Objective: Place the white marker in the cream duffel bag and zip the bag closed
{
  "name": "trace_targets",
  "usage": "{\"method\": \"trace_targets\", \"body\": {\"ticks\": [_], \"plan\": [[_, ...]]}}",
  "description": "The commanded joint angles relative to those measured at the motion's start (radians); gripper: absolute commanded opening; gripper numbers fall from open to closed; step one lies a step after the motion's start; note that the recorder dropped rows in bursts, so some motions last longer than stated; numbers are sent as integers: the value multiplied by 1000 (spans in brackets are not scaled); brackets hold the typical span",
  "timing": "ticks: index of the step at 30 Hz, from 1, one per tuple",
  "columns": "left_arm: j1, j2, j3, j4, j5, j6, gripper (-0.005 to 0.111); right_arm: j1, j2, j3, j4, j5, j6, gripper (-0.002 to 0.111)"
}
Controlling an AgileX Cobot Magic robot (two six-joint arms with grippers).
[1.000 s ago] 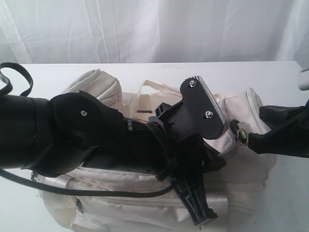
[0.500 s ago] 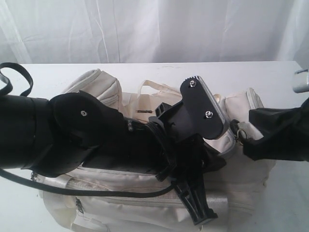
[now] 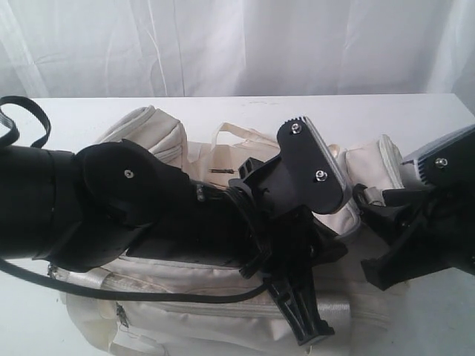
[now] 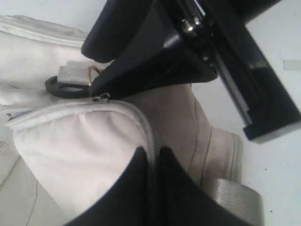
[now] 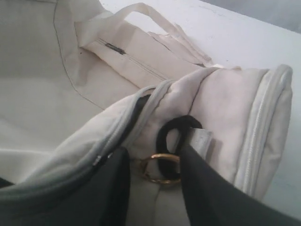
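Observation:
The cream duffel bag (image 3: 156,133) lies on the white table, its main opening gaping. My left arm (image 3: 185,215) stretches across it. My left gripper (image 4: 150,153) is shut on the bag's grey zipper edge (image 4: 149,127) near one end pocket. My right gripper (image 5: 153,151) is open at that same end, its fingers (image 5: 207,188) either side of the metal ring pull (image 5: 160,168) and the black strap ring (image 5: 176,129). In the exterior view the right gripper (image 3: 375,242) stands against the bag's right end. The white marker is hidden from every view.
The table's white top (image 3: 67,111) runs around the bag, with a white curtain behind. A cream webbing handle (image 5: 141,9) and an inner pocket zip pull (image 5: 114,47) lie at the bag's far side. A black cable (image 3: 30,111) loops at the left.
My right arm has come in from the right edge toward the bag's right end, bringing its open gripper up to the rings. The left arm has not moved.

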Motion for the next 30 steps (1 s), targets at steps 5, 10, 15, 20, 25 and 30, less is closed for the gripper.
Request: {"method": "trace_targets", "body": {"ticks": [5,10,15,20,25,30], "plan": [[-5,-14,2,-20,13,-2,4,-3,3,10,-4,165,-80,35],[-5,-14,2,-20,-3,-2,4,-3,3,30,-4,72,-117,35],[-5,-14,2,-20,-10,-2,4,-3,3,42,-4,57,-139,35],[-5,-14,2,-20,-10,-2,4,-3,3,42,-4,-12,-245,35],[-5,-14,2,-20,-10,-2,4,-3,20,42,-4,-9,-303,35],[-5,-14,2,-20,-10,-4,4,-3,51,42,-4,-10,-354,35]]}}
